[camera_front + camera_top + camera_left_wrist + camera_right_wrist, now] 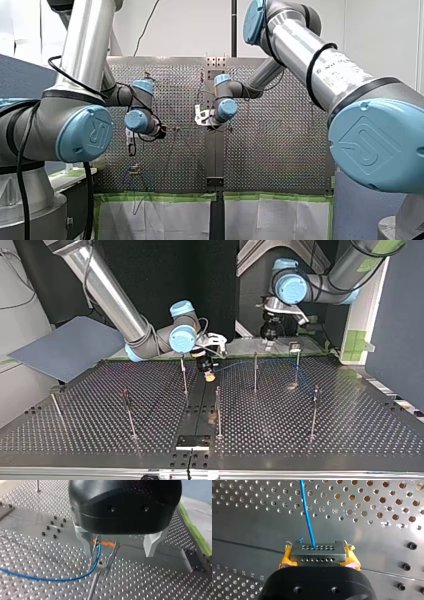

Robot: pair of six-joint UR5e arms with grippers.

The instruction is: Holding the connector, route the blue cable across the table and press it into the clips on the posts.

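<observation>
Metal posts (218,410): upright on the perforated table (300,440), well apart, nearest in the top view.
Right arm: slopes down from the top view's upper left to the table's middle strip, wrist bent, right claw (210,374) pointing down.
Right grip: yellow pads (284,561) clamped on the grey connector (317,552).
Blue cable (308,515): leaves the connector's face and runs across the table.
Left arm: further back, at the table's far edge, left claw (118,552) pointing down, metal fingers (151,545) apart either side of a clip (111,555); the cable rises to it.
</observation>
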